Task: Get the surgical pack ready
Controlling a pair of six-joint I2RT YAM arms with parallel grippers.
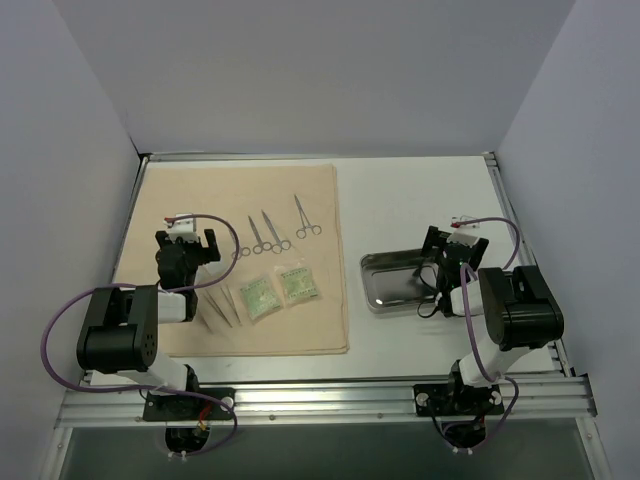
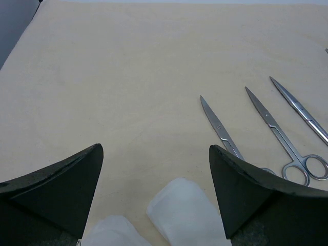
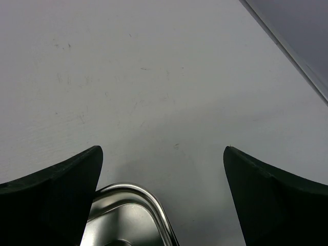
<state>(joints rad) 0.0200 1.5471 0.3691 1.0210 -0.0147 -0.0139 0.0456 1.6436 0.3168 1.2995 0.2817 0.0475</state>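
Left claw (image 1: 188, 240) and right claw (image 1: 455, 243) gape empty; a low pass could rumple the cloth (image 1: 200, 190), scattering forceps (image 1: 272, 232).

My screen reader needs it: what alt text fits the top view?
A beige cloth holds scissors, forceps, two green packets and tweezers; a steel tray sits right of it on the table. The open left gripper is over the cloth, the open right gripper by the tray's far right corner.
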